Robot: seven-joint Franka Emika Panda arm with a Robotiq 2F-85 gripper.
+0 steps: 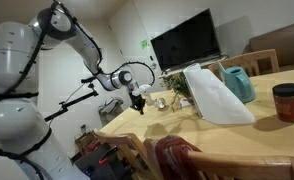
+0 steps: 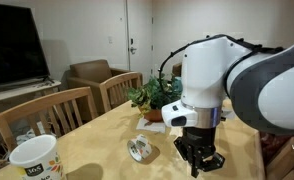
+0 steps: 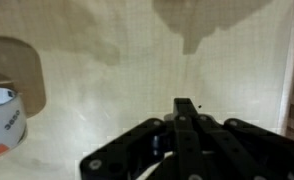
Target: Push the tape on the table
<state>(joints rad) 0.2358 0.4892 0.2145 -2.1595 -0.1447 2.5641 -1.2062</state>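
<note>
Yellowish wooden counter carries the tape roll near the gripper, whose fingers are pressed together and empty. Approach is still under way; next, a low sideways sweep into the roll.

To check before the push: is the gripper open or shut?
Shut: in the wrist view the gripper shows no gap between its fingers and holds nothing; the tape lies apart.

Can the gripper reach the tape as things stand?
Probably yes: the shut gripper hangs beside the tape with only bare table between them; the mug and plant sit off that line.
</note>
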